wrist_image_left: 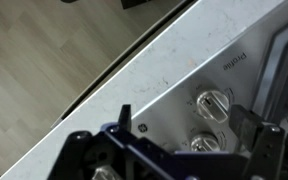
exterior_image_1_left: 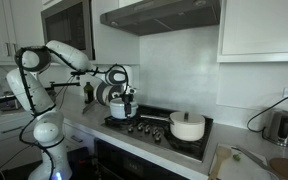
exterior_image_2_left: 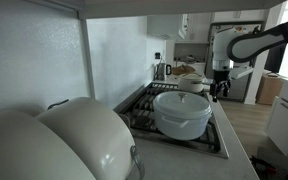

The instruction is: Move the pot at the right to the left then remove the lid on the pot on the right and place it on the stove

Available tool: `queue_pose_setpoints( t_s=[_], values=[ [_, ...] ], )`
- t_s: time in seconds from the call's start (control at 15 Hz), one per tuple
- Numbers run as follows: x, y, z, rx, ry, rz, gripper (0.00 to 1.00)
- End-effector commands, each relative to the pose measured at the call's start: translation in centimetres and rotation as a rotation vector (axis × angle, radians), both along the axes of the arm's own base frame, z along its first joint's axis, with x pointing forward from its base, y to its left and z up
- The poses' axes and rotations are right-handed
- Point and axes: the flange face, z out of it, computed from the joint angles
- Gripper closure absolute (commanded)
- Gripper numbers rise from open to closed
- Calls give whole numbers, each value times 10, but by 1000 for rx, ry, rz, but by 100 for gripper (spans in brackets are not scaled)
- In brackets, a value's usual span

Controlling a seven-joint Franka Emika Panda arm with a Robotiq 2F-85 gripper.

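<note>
Kitchen test: the Franka arm's claw point(exterior_image_1_left: 127, 110) hangs empty, jaws spread wide, above the front edge of the black gas stove point(exterior_image_1_left: 154, 119), directly over its knobs point(wrist_image_left: 212, 103) and beside the speckled white countertop point(wrist_image_left: 154, 60). The white pot point(exterior_image_1_left: 188, 128), lid point(exterior_image_1_left: 188, 117) on, sits on the grates, well apart from the claw.

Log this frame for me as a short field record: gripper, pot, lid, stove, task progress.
gripper: gripper open, empty, hovering above the stove's front knobs, apart from the pot
pot: white pot sitting on the stove's grates
lid: lid on the pot
stove: black stove, round knobs along the front edge
progress: nothing grasped yet, lid not removed
</note>
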Motion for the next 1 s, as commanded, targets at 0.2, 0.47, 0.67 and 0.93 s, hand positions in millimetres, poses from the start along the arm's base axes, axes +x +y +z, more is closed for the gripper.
queue_pose_setpoints(
  t_s=[0.2,0.47,0.67,0.93],
  values=[
    [34,-6,73,-12,-149,-240,0],
    [49,-26,109,-26,-241,-429,0],
    [53,-49,128,-46,-287,-541,0],
    [52,-86,143,-70,-292,-633,0]
  ],
)
